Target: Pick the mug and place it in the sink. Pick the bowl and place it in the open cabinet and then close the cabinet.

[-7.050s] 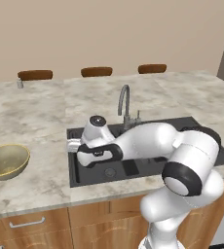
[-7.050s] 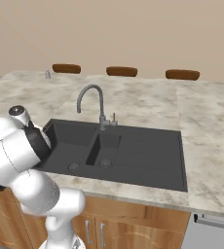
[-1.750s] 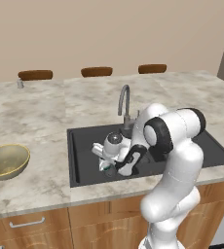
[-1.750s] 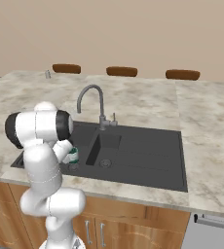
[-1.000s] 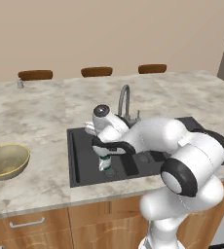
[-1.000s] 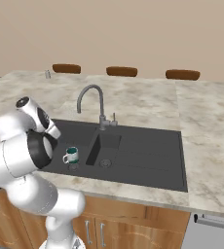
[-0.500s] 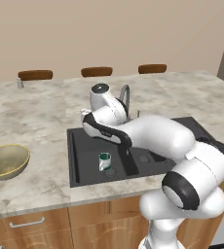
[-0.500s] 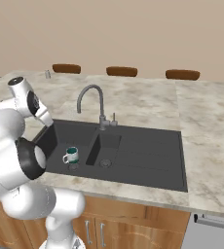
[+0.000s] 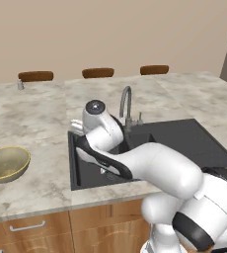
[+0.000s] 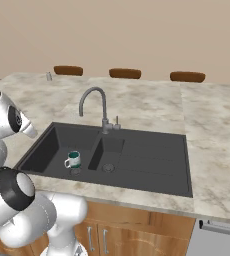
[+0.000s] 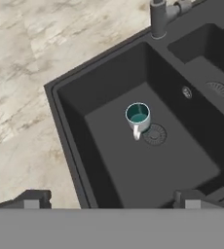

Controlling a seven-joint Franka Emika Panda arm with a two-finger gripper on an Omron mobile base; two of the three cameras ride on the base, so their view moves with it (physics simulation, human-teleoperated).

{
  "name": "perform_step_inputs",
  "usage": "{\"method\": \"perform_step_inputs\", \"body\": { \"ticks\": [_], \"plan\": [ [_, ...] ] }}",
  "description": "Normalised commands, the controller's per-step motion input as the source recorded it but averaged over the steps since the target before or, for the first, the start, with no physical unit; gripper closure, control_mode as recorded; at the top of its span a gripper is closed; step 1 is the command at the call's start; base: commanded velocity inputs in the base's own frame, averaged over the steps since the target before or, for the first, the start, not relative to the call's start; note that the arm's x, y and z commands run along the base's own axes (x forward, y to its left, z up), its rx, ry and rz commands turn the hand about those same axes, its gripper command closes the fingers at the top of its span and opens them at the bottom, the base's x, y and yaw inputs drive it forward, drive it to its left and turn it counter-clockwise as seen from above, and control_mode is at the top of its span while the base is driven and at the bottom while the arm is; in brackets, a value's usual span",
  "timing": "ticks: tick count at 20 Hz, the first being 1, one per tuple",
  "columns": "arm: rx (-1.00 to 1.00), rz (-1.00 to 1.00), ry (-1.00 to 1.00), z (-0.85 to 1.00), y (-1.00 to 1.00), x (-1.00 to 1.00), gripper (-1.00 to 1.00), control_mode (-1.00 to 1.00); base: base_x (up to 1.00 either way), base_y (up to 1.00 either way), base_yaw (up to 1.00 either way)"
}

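The mug (image 11: 138, 116) stands upright in the larger basin of the black sink (image 11: 109, 165), next to the drain, teal inside showing and handle toward me. From the right it shows as the mug (image 10: 73, 159) on the floor of the sink (image 10: 152, 160). My gripper (image 11: 111, 199) hangs well above it, open, with nothing between its fingertips (image 11: 33, 199). The olive-tan bowl (image 9: 7, 164) rests on the counter left of the sink (image 9: 184, 138), near the front edge. My arm (image 9: 135, 163) arches over the left basin. The cabinet is below the counter.
A grey gooseneck faucet (image 9: 127, 101) rises behind the basins' divider, also the faucet (image 10: 94, 102). A small shaker (image 9: 20, 85) stands at the counter's far left edge. Chair backs (image 9: 97, 72) line the far side. Base cabinet fronts (image 9: 31, 227) run below the counter.
My hand has risen up and away from the mug toward the left, jaws staying open. The mug stays standing in the basin. The bowl has not moved.
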Motion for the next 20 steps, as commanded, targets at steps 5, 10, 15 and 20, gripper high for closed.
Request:
{"method": "perform_step_inputs", "body": {
  "ticks": [5,10,15,20],
  "plan": [
    [0.11,0.14,0.00,0.09,0.37,-0.06,-1.00,-1.00,0.00,0.00,0.00],
    [0.00,0.16,0.07,0.22,0.45,0.00,-1.00,-1.00,0.00,0.00,0.00],
    [-0.07,0.11,0.23,0.20,0.50,0.00,-1.00,-1.00,0.00,0.00,0.00],
    [-0.01,0.05,0.06,0.00,0.68,0.00,-1.00,-1.00,0.00,0.00,0.00]
  ]
}}
